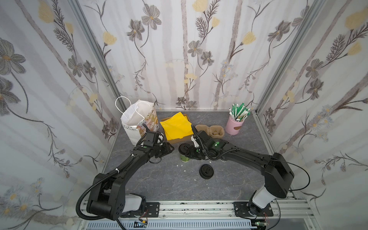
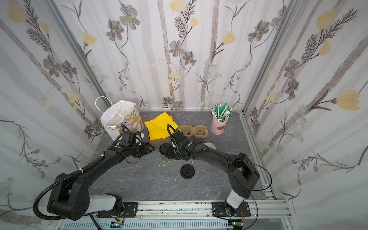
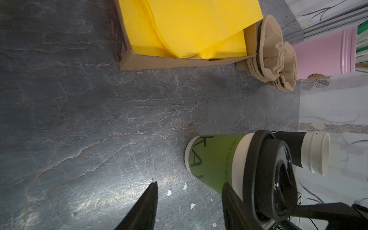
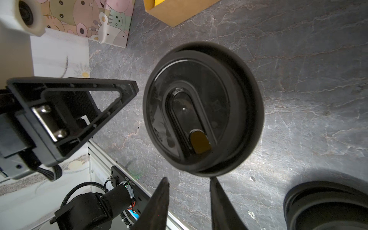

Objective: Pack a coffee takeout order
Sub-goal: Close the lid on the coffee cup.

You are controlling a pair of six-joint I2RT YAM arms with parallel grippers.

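Note:
A green paper cup (image 1: 184,158) (image 3: 215,159) stands upright mid-table, capped by a round black lid (image 1: 183,148) (image 4: 203,111). My left gripper (image 1: 171,149) (image 3: 189,186) is open and empty just left of the cup, with one fingertip (image 3: 226,189) right by the cup's wall. My right gripper (image 1: 190,153) (image 4: 189,179) comes in from the right at lid height. It is open with only table between its tips, and one fingertip (image 4: 213,181) lies at the lid's rim. Yellow napkins (image 1: 176,127) (image 3: 189,27) lie stacked in a cardboard tray (image 3: 179,62) behind.
A white paper bag (image 1: 137,119) stands open at the back left. Brown cup carriers (image 1: 211,130) and a pink holder of straws (image 1: 235,125) sit at the back right. A loose black lid (image 1: 206,171) lies in front. Stacked black cups (image 3: 310,155) stand beyond the green cup.

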